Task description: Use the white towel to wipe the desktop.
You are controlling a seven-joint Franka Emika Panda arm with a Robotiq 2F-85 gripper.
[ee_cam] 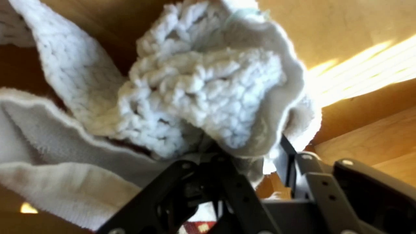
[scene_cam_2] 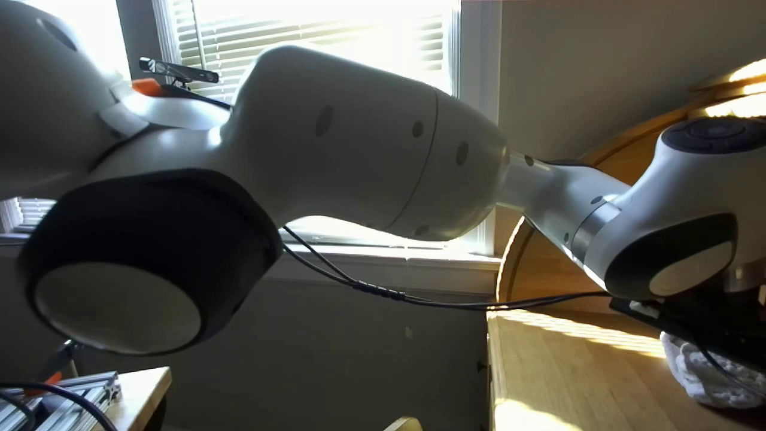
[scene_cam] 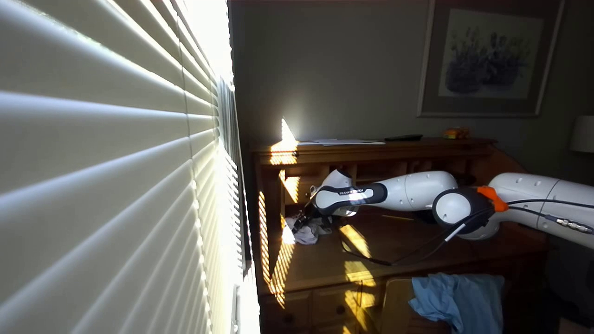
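The white towel (ee_cam: 208, 91) is a crumpled, thick-knit bunch. It fills much of the wrist view and trails to the left. It lies on the wooden desktop (scene_cam: 320, 266) at its window end, and shows in both exterior views (scene_cam: 308, 235) (scene_cam_2: 706, 371). My gripper (ee_cam: 255, 156) is down at the towel, its black fingers a little apart with towel folds between them. The left fingertip is hidden in the cloth; the right fingertip has cloth on both sides. In an exterior view the gripper (scene_cam: 304, 220) points down onto the towel beside the desk's side panel.
Pigeonholes (scene_cam: 376, 170) rise behind the desktop, with papers (scene_cam: 341, 142) on top. A pencil-like stick (scene_cam: 397, 217) lies on the desktop. Arm cables (scene_cam: 390, 262) hang low over it. A chair with a blue cloth (scene_cam: 459, 297) stands in front. Window blinds (scene_cam: 116, 185) are beside the desk.
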